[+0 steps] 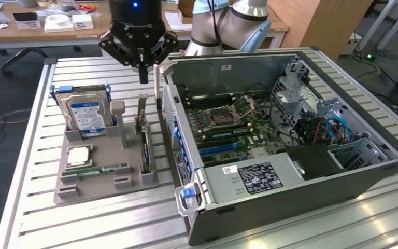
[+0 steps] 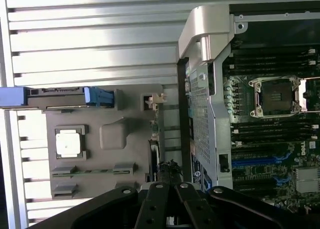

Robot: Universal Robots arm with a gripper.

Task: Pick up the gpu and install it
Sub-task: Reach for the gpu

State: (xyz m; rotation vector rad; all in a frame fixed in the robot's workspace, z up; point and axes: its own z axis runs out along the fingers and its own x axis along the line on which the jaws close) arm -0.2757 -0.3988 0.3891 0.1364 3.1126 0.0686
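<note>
At the near edge the slatted metal table [image 1: 102,223] lies flat and ribbed, a steady surface. On it sits a grey tray [image 1: 71,193], and the gpu [image 1: 145,148] stands on edge in the slot on the exterior view's right side of the tray, just beside the open computer case [image 1: 268,207]. I'd judge the card light and stiff but fragile. It looks best taken by its top edge near the silver bracket and lifted straight up, never by its faces. On the exterior view's left of it lies the green RAM stick [image 1: 102,169], with the upright hard drive [image 1: 86,114] farther back. Above the card's far end hangs the gripper [image 1: 143,78], fingers pressed together on nothing. Beyond are cluttered wooden desks [image 1: 19,32].
</note>
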